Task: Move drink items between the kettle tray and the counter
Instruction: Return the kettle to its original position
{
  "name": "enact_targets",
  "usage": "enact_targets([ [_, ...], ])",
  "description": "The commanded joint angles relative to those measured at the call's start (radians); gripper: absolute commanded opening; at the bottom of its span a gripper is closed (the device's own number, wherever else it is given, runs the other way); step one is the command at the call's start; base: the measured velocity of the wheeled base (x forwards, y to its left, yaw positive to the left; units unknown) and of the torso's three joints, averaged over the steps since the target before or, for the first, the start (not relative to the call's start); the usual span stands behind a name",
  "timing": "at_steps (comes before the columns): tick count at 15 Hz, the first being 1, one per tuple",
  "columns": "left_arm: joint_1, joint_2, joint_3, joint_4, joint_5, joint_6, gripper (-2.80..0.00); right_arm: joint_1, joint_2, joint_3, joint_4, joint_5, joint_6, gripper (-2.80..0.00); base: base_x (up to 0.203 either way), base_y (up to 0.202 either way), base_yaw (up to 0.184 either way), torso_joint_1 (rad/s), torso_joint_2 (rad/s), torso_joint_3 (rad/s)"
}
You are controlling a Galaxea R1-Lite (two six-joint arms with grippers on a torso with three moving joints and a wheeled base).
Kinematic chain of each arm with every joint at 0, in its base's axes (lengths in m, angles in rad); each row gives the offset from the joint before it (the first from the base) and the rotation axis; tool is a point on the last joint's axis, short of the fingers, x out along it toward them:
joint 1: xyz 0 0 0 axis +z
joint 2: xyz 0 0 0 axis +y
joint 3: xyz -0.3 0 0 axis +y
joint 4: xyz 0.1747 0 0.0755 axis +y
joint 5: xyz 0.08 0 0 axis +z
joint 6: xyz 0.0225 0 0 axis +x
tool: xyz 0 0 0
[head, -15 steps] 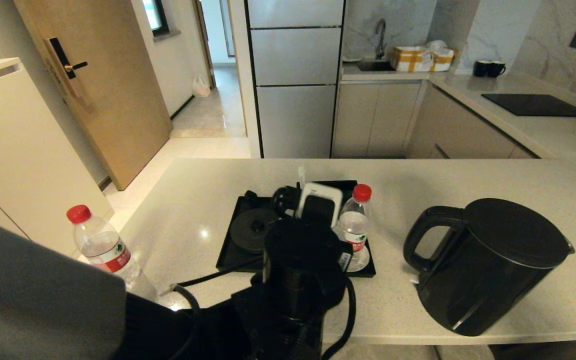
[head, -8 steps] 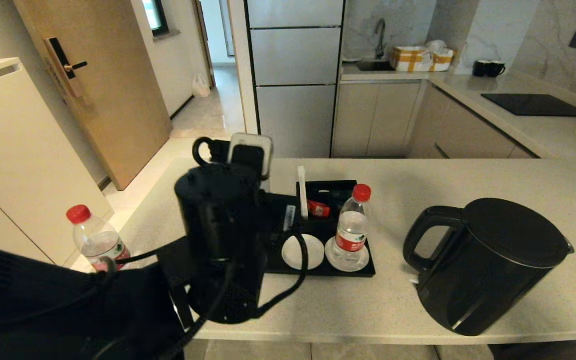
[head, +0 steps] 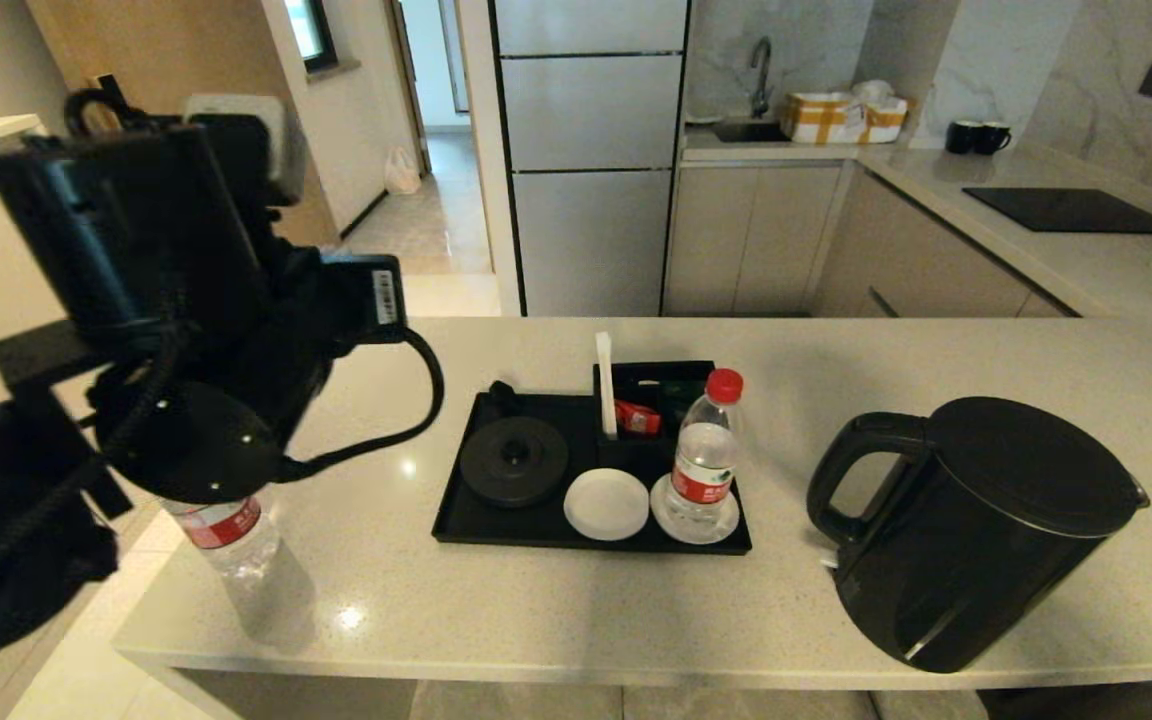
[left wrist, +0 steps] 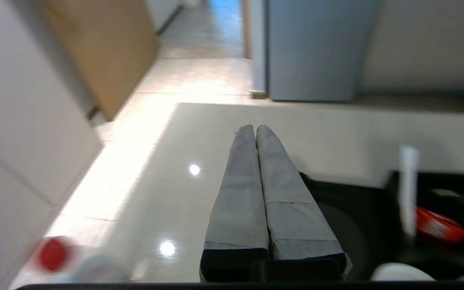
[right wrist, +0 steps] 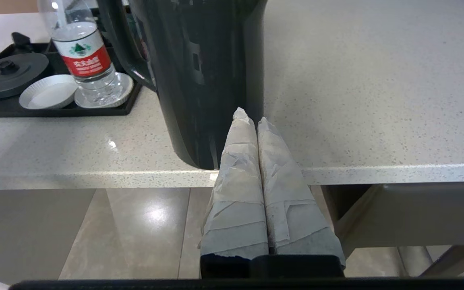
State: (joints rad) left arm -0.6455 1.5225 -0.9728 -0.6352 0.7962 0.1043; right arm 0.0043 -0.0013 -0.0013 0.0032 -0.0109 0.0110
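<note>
Left hand (left wrist: 255, 129) now raised off the tray (head: 456, 500), fingers together; counter bottle's (head: 236, 540) cap only in wrist view.

Black kettle (head: 976, 530), red-capped bottles (head: 704, 455), black tray (head: 456, 520), speckled beige counter (head: 836, 360).

Two mugs (head: 977, 136) (black), cooktop (head: 1073, 210), fridge (head: 591, 150)

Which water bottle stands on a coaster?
The bottle in the tray, on the right coaster. The other bottle stands on bare counter.
</note>
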Motion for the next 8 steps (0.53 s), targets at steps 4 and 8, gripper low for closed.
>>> enact_targets([
  [4, 0.085, -0.32, -0.004, 0.211, 0.01, -0.004, -2.8, 0.0, 0.0, 0.001, 0.0, 0.0, 0.0, -2.8, 0.0, 0.0, 0.0, 0.0, 0.0, 0.0],
  [8, 0.197, -0.473, 0.037, 0.334, 0.014, -0.006, -2.8, 0.0, 0.0, 0.001, 0.0, 0.0, 0.0, -2.8, 0.0, 0.0, 0.0, 0.0, 0.0, 0.0],
])
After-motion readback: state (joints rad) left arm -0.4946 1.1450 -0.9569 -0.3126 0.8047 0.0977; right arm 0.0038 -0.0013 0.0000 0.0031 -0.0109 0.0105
